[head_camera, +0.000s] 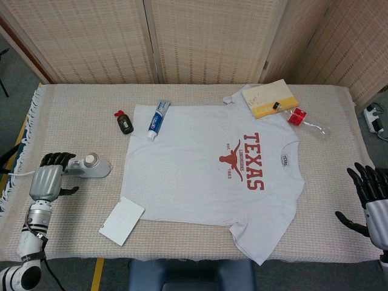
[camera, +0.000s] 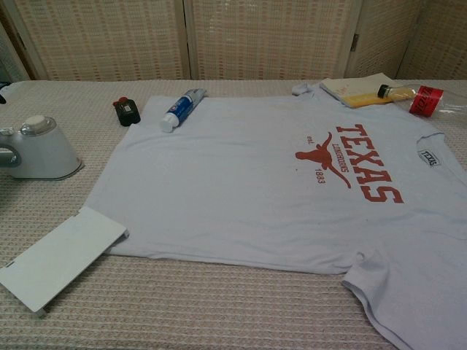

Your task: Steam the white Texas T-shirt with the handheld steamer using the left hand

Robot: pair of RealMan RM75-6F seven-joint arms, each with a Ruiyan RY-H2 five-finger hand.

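Head view shows the handheld steamer [head_camera: 90, 166] lying on the table's left side, just beside the T-shirt [head_camera: 206, 176]. It looks rigid, smooth, moderately heavy; best grasped around its handle, where the left hand [head_camera: 47, 181] sits, grip unclear. Right hand [head_camera: 373, 197] hangs spread, empty.

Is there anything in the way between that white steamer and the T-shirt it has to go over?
Nothing visible: bare tablecloth lies between the steamer and the T-shirt. The toothpaste tube rests on the shirt's far edge; the white card lies at its near corner.
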